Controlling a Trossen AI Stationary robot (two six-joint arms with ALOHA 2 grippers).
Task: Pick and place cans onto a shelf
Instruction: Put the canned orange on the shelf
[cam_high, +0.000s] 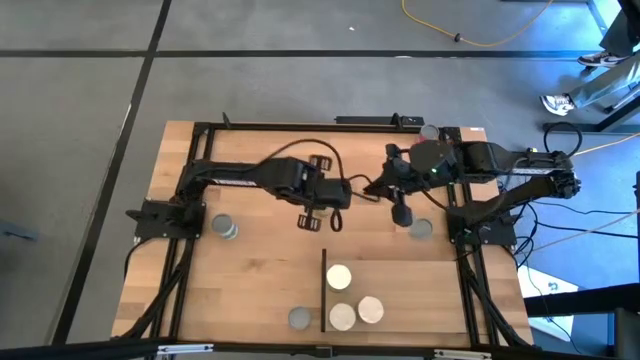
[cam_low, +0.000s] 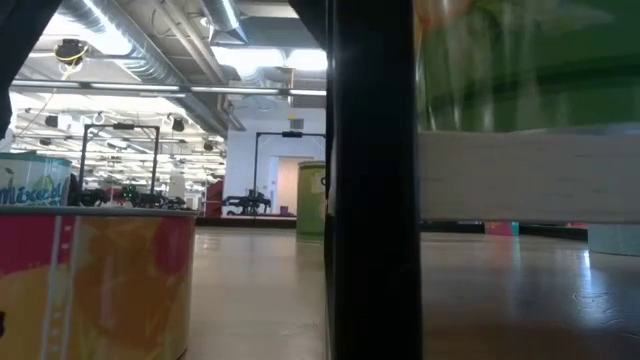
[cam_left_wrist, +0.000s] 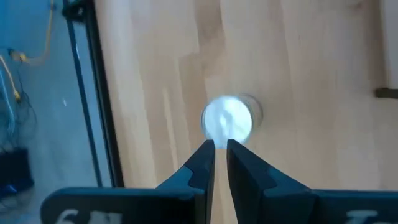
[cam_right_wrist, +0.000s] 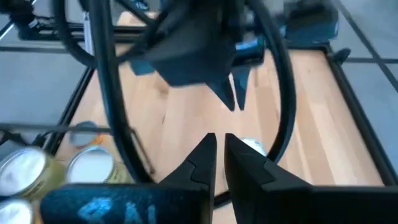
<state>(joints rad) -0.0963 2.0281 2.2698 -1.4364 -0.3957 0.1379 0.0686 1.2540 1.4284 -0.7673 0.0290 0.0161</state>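
Observation:
My left gripper (cam_high: 322, 218) points down over mid-table, shut and empty. Below its tips (cam_left_wrist: 220, 146) a white-topped can (cam_left_wrist: 227, 118) stands on the table. The arm hides this can in the high view, but it shows in the right wrist view (cam_right_wrist: 254, 146), clear below the left fingers (cam_right_wrist: 233, 99). My right gripper (cam_high: 378, 187) is shut and empty just right of the left one, above the table (cam_right_wrist: 220, 138). The shelf (cam_high: 430, 290) lies at the near right and carries three cream-topped cans (cam_high: 343, 300). Its black strip (cam_high: 325, 290) runs along its left edge.
Loose cans stand at the left (cam_high: 222, 228), the right (cam_high: 420, 228), the far right corner (cam_high: 430, 131) and the near edge (cam_high: 300, 318). Black frame rails (cam_high: 300, 127) border the table. In the low view a red-orange can (cam_low: 95, 280) stands close beside the strip (cam_low: 370, 180).

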